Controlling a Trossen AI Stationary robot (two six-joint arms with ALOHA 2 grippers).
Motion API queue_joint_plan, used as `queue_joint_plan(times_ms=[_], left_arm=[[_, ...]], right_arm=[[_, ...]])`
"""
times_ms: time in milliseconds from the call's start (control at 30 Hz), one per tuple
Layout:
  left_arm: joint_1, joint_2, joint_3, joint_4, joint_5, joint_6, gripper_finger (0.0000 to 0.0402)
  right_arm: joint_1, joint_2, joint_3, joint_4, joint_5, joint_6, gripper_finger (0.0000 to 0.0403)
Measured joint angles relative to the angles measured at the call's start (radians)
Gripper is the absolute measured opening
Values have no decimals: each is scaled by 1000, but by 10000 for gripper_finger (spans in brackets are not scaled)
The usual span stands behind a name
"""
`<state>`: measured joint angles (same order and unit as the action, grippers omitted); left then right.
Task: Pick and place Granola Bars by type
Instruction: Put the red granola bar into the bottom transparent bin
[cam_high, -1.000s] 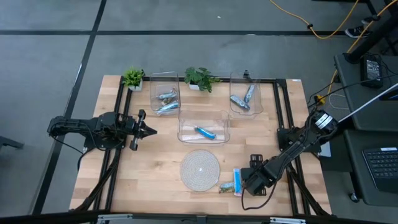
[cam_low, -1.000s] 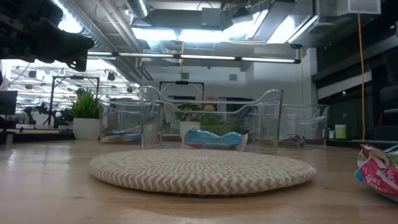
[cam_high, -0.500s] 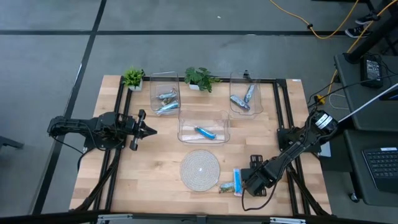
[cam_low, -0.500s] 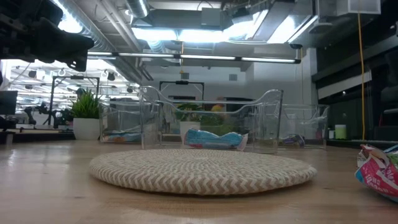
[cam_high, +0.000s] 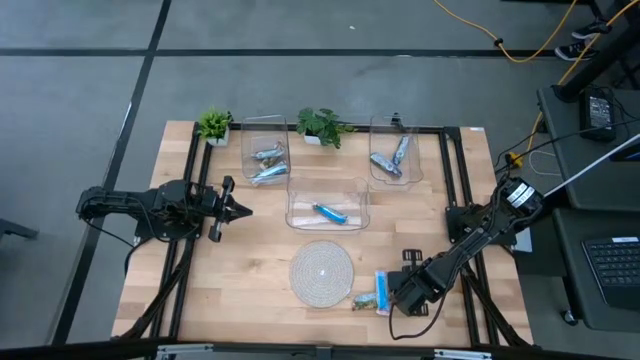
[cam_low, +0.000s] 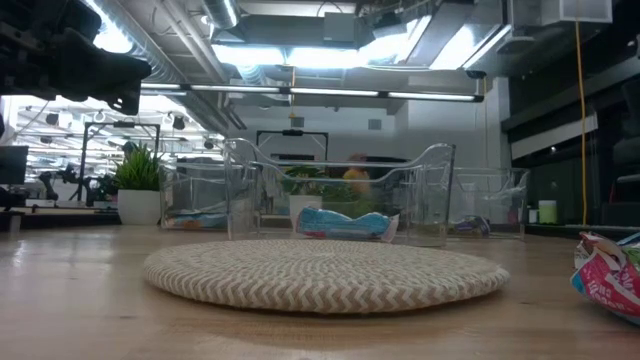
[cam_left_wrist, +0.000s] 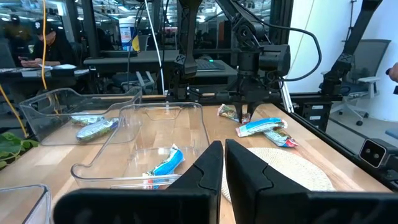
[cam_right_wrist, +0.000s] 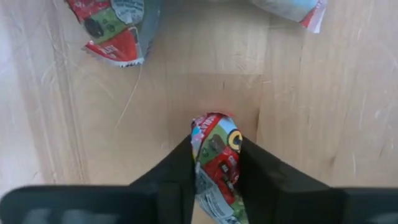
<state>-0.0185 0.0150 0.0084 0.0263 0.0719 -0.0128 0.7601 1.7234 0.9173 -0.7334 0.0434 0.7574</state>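
Red-and-green foil-wrapped granola bar (cam_right_wrist: 216, 163) sat pinched btwn my right gripper (cam_right_wrist: 214, 177) fingers, down at the wooden table (cam_high: 250, 250) near edge, just beside the round woven mat (cam_high: 321, 271). Left gripper (cam_high: 240, 210) sat closed, well apart, holding nothing.

Looking straight down from high above on the whole table (cam_high: 250, 260). Looking level from table height across the woven mat (cam_low: 325, 272), very near. Sharing this mat (cam_high: 321, 272), sitting at 6 o'clock from the middle bin (cam_high: 328, 203).
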Motion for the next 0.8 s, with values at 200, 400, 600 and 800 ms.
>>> queue_joint_plan(times_ms=[200,400,600,800], left_arm=[[0,0,0,0,0,0,15],[0,0,0,0,0,0,12],[0,0,0,0,0,0,12],[0,0,0,0,0,0,15]], right_arm=[[-8,0,1,-3,-1,5,75],[-31,9,55,-30,6,0,63],[-44,6,161,-93,54,-8,61],[-46,4,246,-129,139,-31,61]])
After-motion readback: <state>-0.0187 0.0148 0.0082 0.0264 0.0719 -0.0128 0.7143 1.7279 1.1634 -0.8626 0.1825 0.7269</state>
